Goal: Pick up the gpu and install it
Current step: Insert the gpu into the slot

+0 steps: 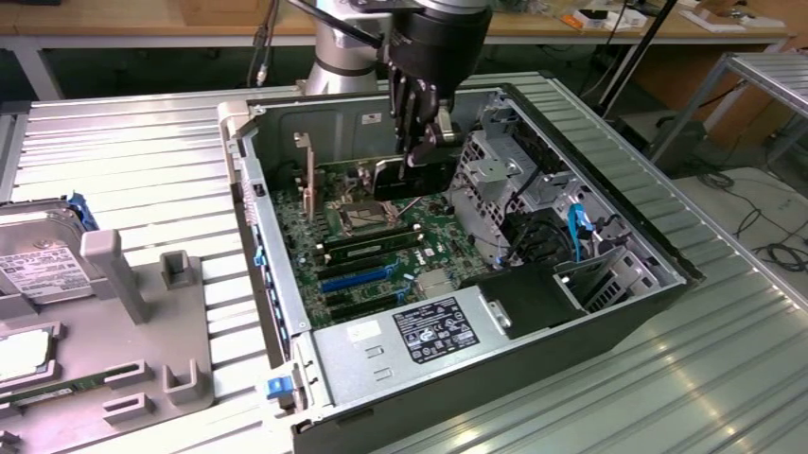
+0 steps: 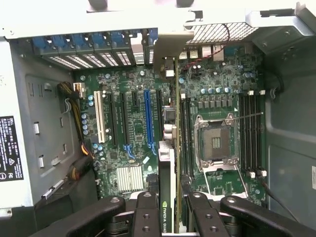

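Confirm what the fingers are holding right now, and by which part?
The gripper is opening on the gpu, releasing the card's upper edge, edge-on between the fingers, above the motherboard inside the open case.

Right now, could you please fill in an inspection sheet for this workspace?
Surface: ribbed grey metal table, carrying the open black computer case.
Job's things: thin black expansion card with silver bracket, edge-on above the green motherboard.
Clutter: grey plastic fixture tray with a silver hard drive on the exterior view's left.
Grippers: black gripper, opening on the card inside the case.
Cables: blue cable in the case; black cables on the floor.
Surroundings: wooden workbench behind.
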`<state>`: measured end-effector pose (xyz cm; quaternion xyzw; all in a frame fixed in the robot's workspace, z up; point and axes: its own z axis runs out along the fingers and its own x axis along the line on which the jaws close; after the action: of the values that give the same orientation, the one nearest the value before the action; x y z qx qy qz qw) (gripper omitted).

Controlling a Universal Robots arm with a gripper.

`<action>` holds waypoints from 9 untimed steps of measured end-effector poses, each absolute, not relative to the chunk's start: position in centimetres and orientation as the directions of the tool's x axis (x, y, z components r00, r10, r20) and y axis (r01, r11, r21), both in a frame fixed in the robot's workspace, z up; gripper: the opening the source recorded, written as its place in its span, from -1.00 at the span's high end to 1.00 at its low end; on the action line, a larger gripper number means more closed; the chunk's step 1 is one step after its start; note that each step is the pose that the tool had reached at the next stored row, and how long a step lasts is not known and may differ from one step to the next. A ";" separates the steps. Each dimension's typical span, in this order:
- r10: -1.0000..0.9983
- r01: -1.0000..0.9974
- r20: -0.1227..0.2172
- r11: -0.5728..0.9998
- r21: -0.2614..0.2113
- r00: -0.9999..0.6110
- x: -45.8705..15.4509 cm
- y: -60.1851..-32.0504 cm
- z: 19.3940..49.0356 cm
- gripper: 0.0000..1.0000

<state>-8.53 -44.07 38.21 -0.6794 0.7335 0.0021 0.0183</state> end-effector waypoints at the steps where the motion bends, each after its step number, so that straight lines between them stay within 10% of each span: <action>1: -0.997 -0.997 -0.030 0.077 -0.022 -0.076 -8.5 -44.1 38.2 0.47; 9: -0.997 -0.997 -0.030 0.077 -0.022 -0.076 -8.6 -44.1 37.5 0.47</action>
<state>-8.56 -44.07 37.48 -0.6794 0.7335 0.0019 0.0186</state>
